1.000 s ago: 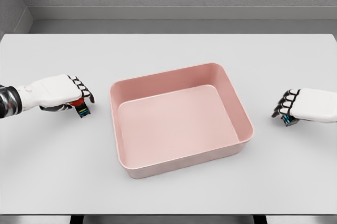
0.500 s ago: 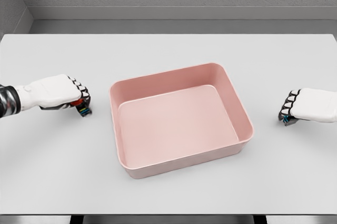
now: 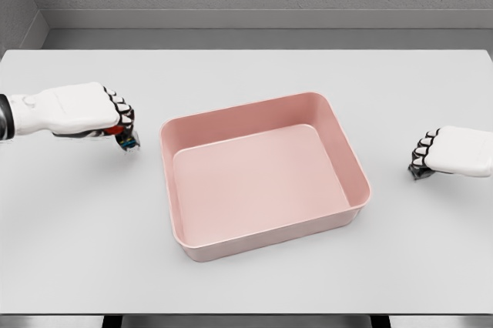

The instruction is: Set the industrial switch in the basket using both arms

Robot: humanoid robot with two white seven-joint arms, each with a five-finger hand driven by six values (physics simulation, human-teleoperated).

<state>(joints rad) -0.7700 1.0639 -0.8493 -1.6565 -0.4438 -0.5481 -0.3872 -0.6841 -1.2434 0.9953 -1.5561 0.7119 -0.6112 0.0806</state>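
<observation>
We see one switch (image 3: pixel 127 137) plainly, near the tabletop's left edge: a small dark block with a red part on top and thin coloured stripes on its side. Most of it is hidden under the left hand (image 3: pixel 92 111), so its full shape cannot be told. The left hand's fingers (image 3: pixel 123 115) are curled over it from above — gripping it — and the switch's lower end pokes out below the knuckles, tilted. Whether it touches the table (image 3: pixel 246 282) or hangs just clear we cannot tell.

Near the right edge, the right hand (image 3: pixel 454 151) is closed too, fingers curled down at its left side. Under them we make out a small dark thing (image 3: pixel 420 173), too hidden to name; it sits at the fingertips, low against the table.

We count one basket (image 3: pixel 350 160), pink, shallow and rectangular with rounded corners, standing in the middle of the tabletop and turned slightly off square to its edges. Nothing lies inside it. The switch is outside it, just beside its far left corner, not touching the rim. The dark thing at the right hand is well apart from the basket's right wall.

Two hands, one basket, one sure switch — all on the white table.
</observation>
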